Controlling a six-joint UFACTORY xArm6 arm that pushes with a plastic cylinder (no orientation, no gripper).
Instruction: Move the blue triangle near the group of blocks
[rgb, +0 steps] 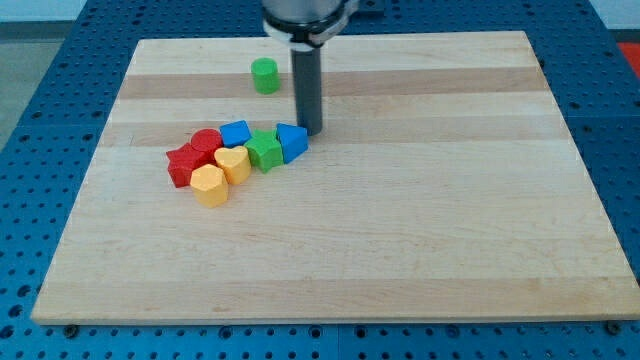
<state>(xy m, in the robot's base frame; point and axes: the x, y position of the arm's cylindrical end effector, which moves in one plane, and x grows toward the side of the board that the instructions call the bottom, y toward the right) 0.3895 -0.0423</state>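
Resting on the desk (420, 250), my tip (315, 133) sits just right of the blue triangle (291, 141), apparently touching it. No fingers here, nothing held. Triangle already abuts the green block (265, 151) at the cluster's right end.

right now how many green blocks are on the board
2. A green cylinder stands alone near the view's top, left of my rod. A green star-like block sits in the cluster, between the blue triangle and a yellow block. None looks hidden.
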